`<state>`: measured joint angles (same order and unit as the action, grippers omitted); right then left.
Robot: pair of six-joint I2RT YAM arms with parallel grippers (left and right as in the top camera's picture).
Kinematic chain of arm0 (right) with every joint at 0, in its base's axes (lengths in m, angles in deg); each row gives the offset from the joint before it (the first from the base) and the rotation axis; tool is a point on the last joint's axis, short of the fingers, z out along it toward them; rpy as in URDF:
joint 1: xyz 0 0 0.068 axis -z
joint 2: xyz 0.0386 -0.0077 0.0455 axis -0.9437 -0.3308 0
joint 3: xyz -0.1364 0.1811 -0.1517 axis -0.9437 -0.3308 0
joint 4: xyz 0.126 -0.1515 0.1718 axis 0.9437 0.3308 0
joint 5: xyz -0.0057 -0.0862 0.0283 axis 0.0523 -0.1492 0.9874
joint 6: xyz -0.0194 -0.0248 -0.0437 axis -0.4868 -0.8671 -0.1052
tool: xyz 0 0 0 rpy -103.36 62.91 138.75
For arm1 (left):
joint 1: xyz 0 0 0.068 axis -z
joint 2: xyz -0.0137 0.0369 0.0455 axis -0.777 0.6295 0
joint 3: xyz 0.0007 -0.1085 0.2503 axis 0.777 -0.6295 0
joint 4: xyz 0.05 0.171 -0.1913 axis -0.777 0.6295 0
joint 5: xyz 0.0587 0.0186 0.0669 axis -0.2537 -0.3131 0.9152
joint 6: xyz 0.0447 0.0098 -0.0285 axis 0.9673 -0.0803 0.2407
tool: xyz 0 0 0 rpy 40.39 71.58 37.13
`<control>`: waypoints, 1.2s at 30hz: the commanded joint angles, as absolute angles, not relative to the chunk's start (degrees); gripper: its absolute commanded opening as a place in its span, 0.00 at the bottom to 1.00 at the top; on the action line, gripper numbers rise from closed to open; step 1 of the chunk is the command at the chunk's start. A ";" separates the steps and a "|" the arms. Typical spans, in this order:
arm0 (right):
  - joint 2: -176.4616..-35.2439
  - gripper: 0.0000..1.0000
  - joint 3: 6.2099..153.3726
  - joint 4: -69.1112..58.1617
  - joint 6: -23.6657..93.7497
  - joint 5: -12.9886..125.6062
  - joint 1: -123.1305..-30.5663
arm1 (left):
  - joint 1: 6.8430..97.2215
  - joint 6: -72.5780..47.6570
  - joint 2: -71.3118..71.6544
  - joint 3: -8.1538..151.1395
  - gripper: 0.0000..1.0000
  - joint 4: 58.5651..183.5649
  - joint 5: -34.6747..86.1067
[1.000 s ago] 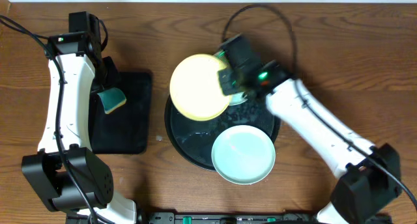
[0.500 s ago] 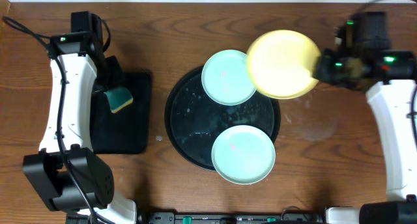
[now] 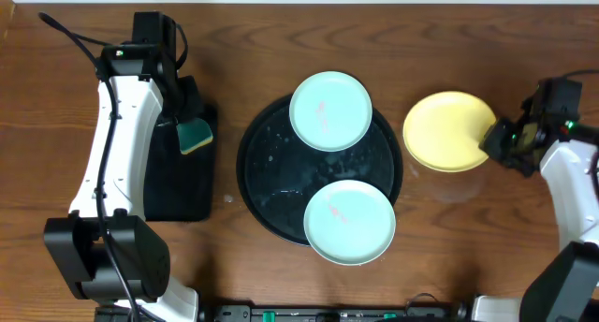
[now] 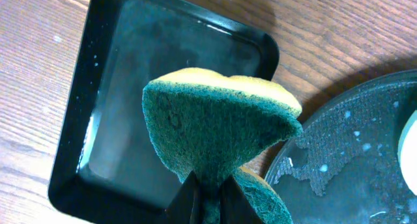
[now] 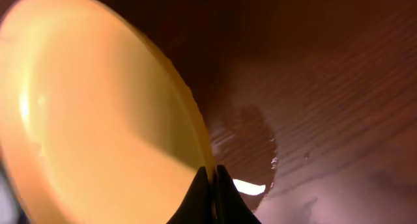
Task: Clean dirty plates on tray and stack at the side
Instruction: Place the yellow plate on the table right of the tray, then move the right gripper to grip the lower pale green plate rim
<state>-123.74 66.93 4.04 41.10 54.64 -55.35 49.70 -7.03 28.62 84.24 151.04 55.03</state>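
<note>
Black and wet-speckled, the round tray point(image 3: 267, 163) carries both mint plates, one far point(image 3: 330, 111) and one near point(image 3: 349, 222). A moment ago the yellow plate point(image 3: 449, 131) hung over its far rim. Now it tilts above bare wood to the right, its rim pinched tight in the right gripper point(image 5: 210, 175), so the stacking spot seems reached. The left gripper point(image 4: 207, 188) clamps the sponge point(image 4: 215, 126), which has shifted nearer the tray.

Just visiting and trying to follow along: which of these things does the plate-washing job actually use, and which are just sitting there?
In the job: yellow plate, upper mint plate, lower mint plate, round tray, sponge.
Lying about: rectangular tray, wet patch.
</note>
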 commanded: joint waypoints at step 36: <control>-127.24 0.48 80.15 29.77 17.73 68.73 -71.99 | 49.75 -6.26 28.07 85.50 0.07 148.68 55.20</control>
